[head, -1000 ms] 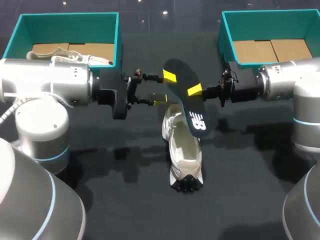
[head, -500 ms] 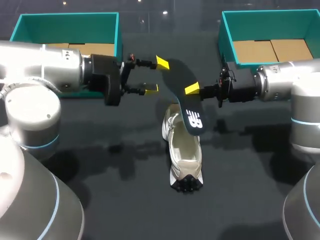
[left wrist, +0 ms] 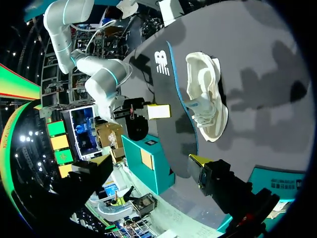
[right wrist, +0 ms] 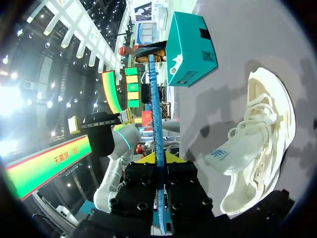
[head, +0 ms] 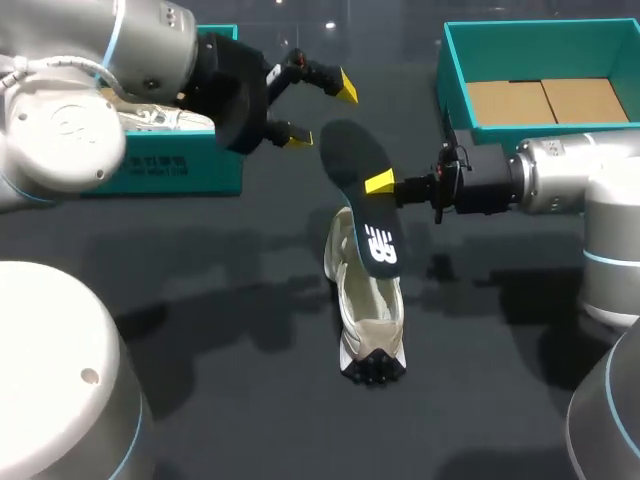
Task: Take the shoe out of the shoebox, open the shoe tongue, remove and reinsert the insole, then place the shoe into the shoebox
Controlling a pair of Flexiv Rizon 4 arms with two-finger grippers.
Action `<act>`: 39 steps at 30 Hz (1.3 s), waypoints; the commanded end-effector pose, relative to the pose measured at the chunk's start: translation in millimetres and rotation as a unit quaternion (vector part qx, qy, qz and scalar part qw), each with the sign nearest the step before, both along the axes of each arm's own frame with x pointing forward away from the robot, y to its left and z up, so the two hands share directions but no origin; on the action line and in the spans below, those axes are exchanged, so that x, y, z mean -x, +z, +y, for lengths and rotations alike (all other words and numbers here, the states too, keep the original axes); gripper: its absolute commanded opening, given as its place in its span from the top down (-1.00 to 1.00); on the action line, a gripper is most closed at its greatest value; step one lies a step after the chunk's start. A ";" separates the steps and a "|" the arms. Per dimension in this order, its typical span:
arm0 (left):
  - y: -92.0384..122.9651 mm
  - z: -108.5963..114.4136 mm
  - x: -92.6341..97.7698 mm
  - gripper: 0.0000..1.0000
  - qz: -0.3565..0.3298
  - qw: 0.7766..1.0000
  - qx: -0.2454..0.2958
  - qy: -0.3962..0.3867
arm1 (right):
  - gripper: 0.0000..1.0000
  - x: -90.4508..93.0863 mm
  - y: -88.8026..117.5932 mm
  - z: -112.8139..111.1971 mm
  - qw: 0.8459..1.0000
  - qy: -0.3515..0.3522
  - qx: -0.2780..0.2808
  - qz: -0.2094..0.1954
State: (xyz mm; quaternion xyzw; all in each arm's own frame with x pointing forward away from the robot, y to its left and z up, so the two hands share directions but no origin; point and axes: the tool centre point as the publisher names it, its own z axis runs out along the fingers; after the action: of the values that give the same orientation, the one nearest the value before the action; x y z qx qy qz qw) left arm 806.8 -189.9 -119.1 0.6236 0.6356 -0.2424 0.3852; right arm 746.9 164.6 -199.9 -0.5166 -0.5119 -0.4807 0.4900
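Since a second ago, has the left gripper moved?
Yes. The left gripper has drawn away from the unmoved white shoe and the insole, toward the far side of the table.

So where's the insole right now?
In the head view the insole is mid-table, pinched by the right gripper and hanging over the white shoe. The left gripper is open, clear of it, near the left shoebox.

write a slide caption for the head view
Right gripper holds the black insole over the white lace-up sneaker; the open left gripper hovers near the left teal shoebox.
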 end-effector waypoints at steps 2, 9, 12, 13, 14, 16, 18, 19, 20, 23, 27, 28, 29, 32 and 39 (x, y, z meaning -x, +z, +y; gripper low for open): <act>13.6 -12.8 -12.8 -1.00 0.043 0.992 -0.113 0.031 | 1.00 2.3 -0.6 -0.6 1.000 -0.001 -0.001 0.002; 44.2 -26.5 -31.6 -1.00 0.123 0.967 -0.225 0.010 | 1.00 4.8 -7.4 -4.1 1.000 -0.006 -0.011 -0.001; 48.4 -30.6 -36.3 -1.00 0.070 0.949 -0.296 0.086 | 1.00 4.8 -7.4 -4.1 1.000 -0.006 -0.011 -0.001; 48.4 -30.6 -36.3 -1.00 0.070 0.949 -0.296 0.086 | 1.00 4.8 -7.4 -4.1 1.000 -0.006 -0.011 -0.001; 48.4 -30.6 -36.3 -1.00 0.070 0.949 -0.296 0.086 | 1.00 4.8 -7.4 -4.1 1.000 -0.006 -0.011 -0.001; 48.4 -30.6 -36.3 -1.00 0.070 0.949 -0.296 0.086 | 1.00 4.8 -7.4 -4.1 1.000 -0.006 -0.011 -0.001; 48.4 -30.6 -36.3 -1.00 0.070 0.949 -0.296 0.086 | 1.00 4.8 -7.4 -4.1 1.000 -0.006 -0.011 -0.001; 48.4 -30.6 -36.3 -1.00 0.070 0.949 -0.296 0.086 | 1.00 4.8 -7.4 -4.1 1.000 -0.006 -0.011 -0.001; 48.4 -30.6 -36.3 -1.00 0.070 0.949 -0.296 0.086 | 1.00 4.8 -7.4 -4.1 1.000 -0.006 -0.011 -0.001; 48.8 -40.1 -42.8 -1.00 0.099 0.930 -0.340 0.094 | 1.00 4.8 -7.4 -4.1 1.000 -0.006 -0.011 -0.001; 50.0 -52.3 -57.6 -1.00 0.169 0.891 -0.419 0.030 | 1.00 4.8 -7.4 -4.1 1.000 -0.006 -0.011 -0.001; 49.6 -54.4 -59.9 -1.00 0.171 0.889 -0.425 0.024 | 1.00 4.8 -7.4 -4.1 1.000 -0.006 -0.011 -0.001; 49.3 -56.7 -61.1 -1.00 0.170 0.885 -0.434 0.018 | 1.00 4.8 -7.4 -4.1 1.000 -0.006 -0.011 -0.001; 48.2 -61.4 -61.5 -1.00 0.168 0.876 -0.452 0.004 | 1.00 4.8 -7.4 -4.1 1.000 -0.006 -0.011 -0.001; 35.1 -73.4 -52.0 -1.00 0.146 0.848 -0.509 0.018 | 1.00 4.8 -7.4 -4.1 1.000 -0.006 -0.011 -0.001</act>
State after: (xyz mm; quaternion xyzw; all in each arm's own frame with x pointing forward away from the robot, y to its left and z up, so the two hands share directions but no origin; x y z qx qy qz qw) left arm 858.0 -253.4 -81.4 0.6689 0.7256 -0.1327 0.0918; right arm 743.3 159.9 -207.3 -0.5131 -0.5035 -0.4902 0.4929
